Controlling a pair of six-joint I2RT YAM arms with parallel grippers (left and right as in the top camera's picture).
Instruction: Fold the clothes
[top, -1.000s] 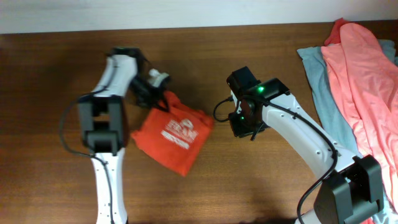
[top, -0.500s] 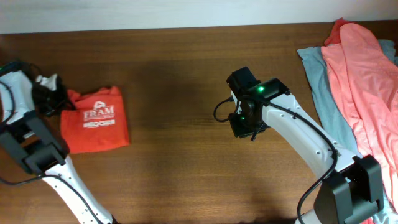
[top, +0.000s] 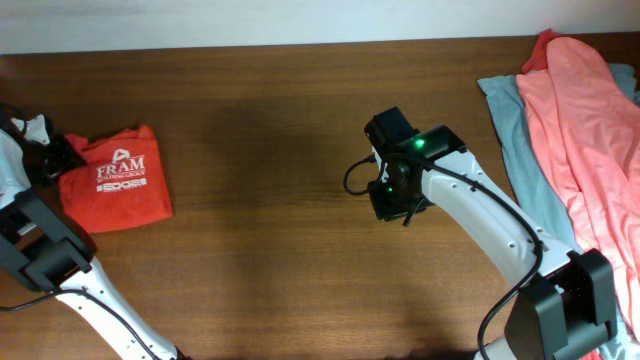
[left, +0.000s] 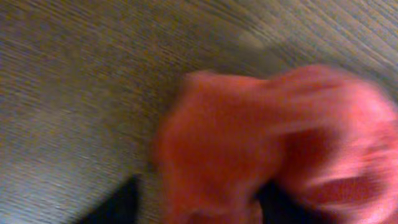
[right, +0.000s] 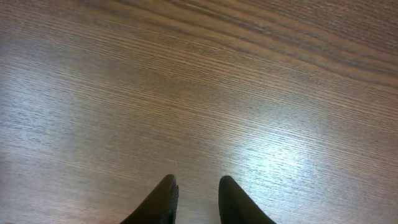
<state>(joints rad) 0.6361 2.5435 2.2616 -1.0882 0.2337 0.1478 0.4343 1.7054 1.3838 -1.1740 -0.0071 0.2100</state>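
From above, the orange-red T-shirt (top: 115, 180) lies on the brown tabletop (top: 260, 260) at the far left. It is folded into a small, nearly square pad. The white word "FRAM" faces up. The pad sits a little crooked. The left claw (top: 45, 155) is right at the shirt's left edge, by its top corner. The left arm (top: 40, 250) bends along the tabletop's left side, just beside the shirt.

The right claw (top: 393, 205) hangs over bare wood near the middle, well apart from the shirt. The white right arm (top: 480, 220) reaches in from the bottom right corner. At the far right lie two more pieces of clothing. A salmon-pink garment (top: 580, 110) lies on top of a grey-blue garment (top: 520, 140). The right arm stands between them and the shirt. A pale strip of wall (top: 300, 20) runs along the back.

The left wrist view is very smeared. The shirt (left: 249, 143) fills the middle and right as a soft orange-red lump on the wood (left: 74, 74). Two dark fingers (left: 118, 205) show at the bottom, with cloth between them. They seem spread wide, not pinching, but the blur makes this hard to be sure of.

In the right wrist view, the right claw (right: 196, 199) points down at shiny bare wood (right: 186, 93). Its two dark fingers (right: 163, 202) stand a little apart, with a thin gap between them. They hold nothing.
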